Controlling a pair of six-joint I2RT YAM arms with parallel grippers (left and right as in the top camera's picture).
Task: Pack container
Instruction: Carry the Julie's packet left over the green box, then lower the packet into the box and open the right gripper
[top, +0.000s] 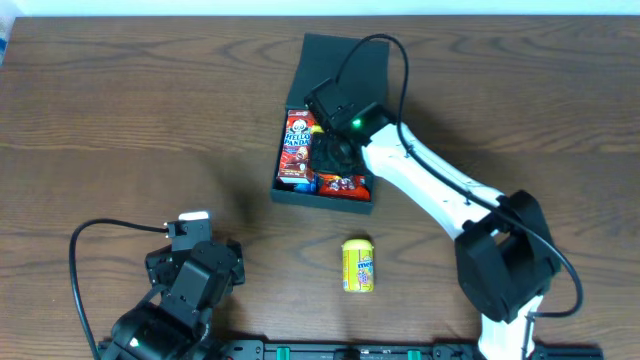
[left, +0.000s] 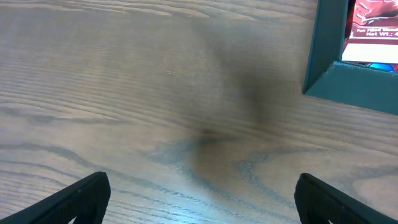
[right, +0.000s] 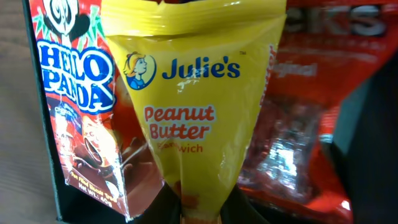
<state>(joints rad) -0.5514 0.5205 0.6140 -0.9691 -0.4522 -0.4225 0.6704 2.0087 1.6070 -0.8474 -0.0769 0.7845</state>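
Container (top: 322, 197), upper centre of the overhead frame: Hello Panda box (top: 297, 148) inside. Right gripper (right: 202, 208): clamped on yellow Julie's packet (right: 193, 106), over container. Left gripper (left: 199, 199): lower left, fingers apart, empty.

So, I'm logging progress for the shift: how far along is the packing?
Done: the Hello Panda box and a red packet lie in the container. In hand: the right gripper pinches a Julie's packet over it. Left: the yellow tube on the table; the left gripper is open.
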